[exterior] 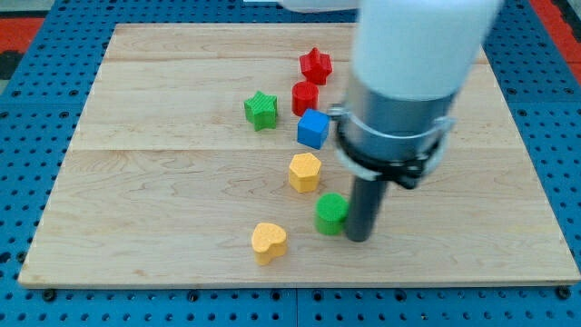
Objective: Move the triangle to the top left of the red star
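Camera view: our arm comes in from the upper right of the frame, its wide grey-white body blocking that part of the wooden board (136, 118). We carry no gripper, only the dark rod (363, 204), so nothing is grasped or held.

My tip (359, 239) sits low, right of centre, just beside the right side of a green block (330, 213); looks like contact, but we can't confirm it. That block is a cylinder, and no other block reads as a triangle.

The red star (315, 65) is at upper centre. Just below it is a red cylinder. The green star (260, 110) lies left of that one. The blue cube (313, 128) is under the red block, close to the arm's collar. The yellow hexagon-like block (305, 172) is below the cube, and the yellow heart (269, 242) is lowest, left of my tip.
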### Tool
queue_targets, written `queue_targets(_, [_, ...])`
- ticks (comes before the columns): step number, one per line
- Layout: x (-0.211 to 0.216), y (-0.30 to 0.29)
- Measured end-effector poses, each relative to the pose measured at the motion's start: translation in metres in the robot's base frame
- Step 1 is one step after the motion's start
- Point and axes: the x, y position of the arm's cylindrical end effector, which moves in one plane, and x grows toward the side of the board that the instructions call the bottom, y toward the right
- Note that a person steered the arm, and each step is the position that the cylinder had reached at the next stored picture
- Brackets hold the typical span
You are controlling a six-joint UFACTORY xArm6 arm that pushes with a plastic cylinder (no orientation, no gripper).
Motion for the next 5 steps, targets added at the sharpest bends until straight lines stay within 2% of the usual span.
queue_targets(2, [-0.012, -0.006])
queue_targets(3, [-0.016, 0.018])
queue_targets(4, [-0.039, 0.113])
queue_targets(5, [-0.094, 0.116])
